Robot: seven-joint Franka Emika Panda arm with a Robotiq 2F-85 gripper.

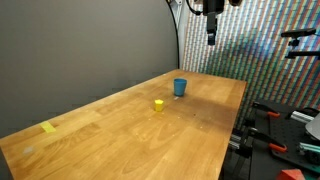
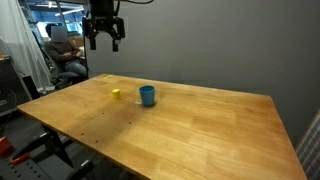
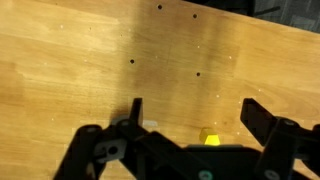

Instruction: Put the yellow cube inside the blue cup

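The yellow cube [image 1: 158,104] sits on the wooden table [image 1: 130,135], a little apart from the blue cup [image 1: 180,87], which stands upright. Both also show in an exterior view, the cube [image 2: 116,94] just beside the cup [image 2: 147,95]. My gripper [image 2: 104,41] hangs high above the table, open and empty; it also shows in an exterior view [image 1: 211,40]. In the wrist view the open fingers [image 3: 192,115] frame bare wood, with the cube [image 3: 210,135] low between them, far below. The cup is out of the wrist view.
A flat yellow tape patch [image 1: 49,127] lies near one end of the table. Clamps and gear [image 1: 285,125] stand off the table's side. A person sits in a chair [image 2: 62,55] behind the table. Small holes [image 3: 132,61] dot the tabletop.
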